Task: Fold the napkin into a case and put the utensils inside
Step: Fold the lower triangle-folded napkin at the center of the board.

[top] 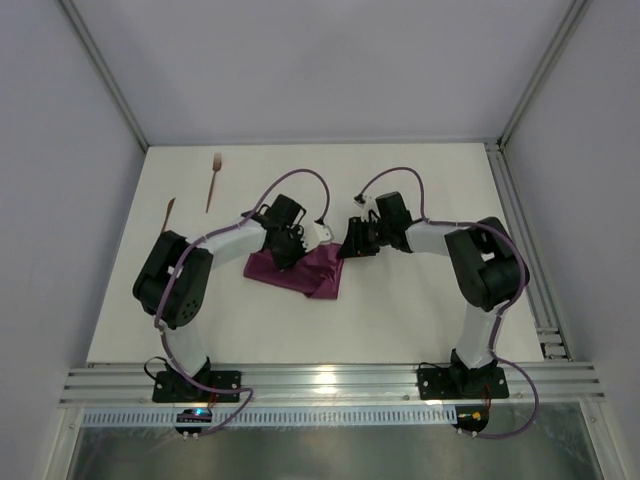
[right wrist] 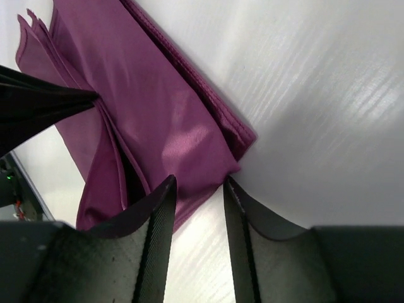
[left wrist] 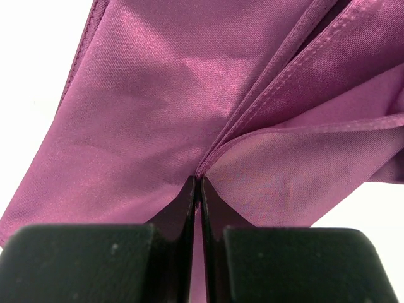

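The plum-purple napkin [top: 305,272] lies bunched in several folded layers at the table's middle, between both arms. My left gripper [left wrist: 197,180] is shut on the napkin [left wrist: 158,95], pinching its gathered layers near the middle. My right gripper [right wrist: 199,183] is open at the napkin's [right wrist: 164,113] right corner; the cloth edge lies between its fingertips. From above, the left gripper [top: 288,250] and right gripper [top: 345,245] face each other across the cloth. The utensils lie far left: a wooden fork [top: 213,180] and a slim knife-like stick [top: 169,212]. No finished case shows.
The left gripper's dark fingers [right wrist: 44,104] reach into the right wrist view from the left. An aluminium rail [top: 330,380] runs along the near table edge, and another rail [top: 520,240] along the right side. Enclosure walls stand around the white table [top: 420,320].
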